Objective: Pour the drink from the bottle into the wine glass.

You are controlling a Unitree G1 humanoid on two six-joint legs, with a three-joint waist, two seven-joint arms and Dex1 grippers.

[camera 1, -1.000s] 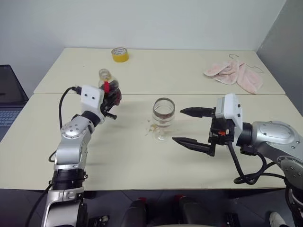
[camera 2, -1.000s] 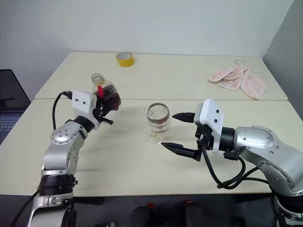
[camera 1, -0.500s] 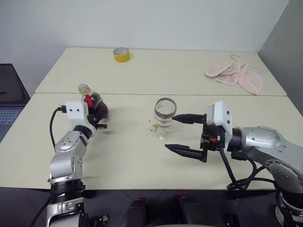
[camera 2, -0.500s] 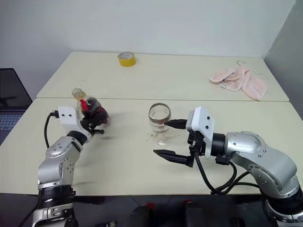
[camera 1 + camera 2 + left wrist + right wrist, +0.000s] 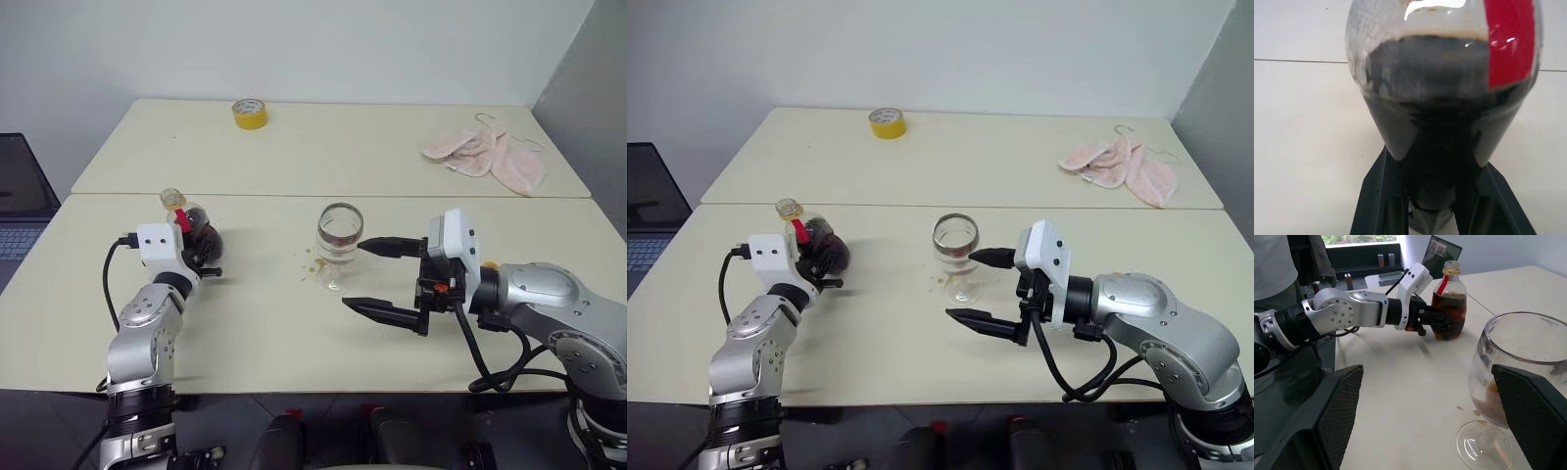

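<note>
The wine glass (image 5: 339,245) on the table (image 5: 294,333) already held a little drink; the left gripper (image 5: 828,262) grasped the upright, half-full bottle (image 5: 815,242) well to its left; the right gripper (image 5: 382,277) stood wide open beside the glass.

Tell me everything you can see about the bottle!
The bottle is small, squat and round, of clear plastic, with a red band running down from its neck. Its mouth looks open, with no cap on. Dark brown drink fills the lower part, with a thin foamy line on top. It stands upright at the left of the table, apart from the glass. The left claw is shut on its belly, fingers on either side.
</note>
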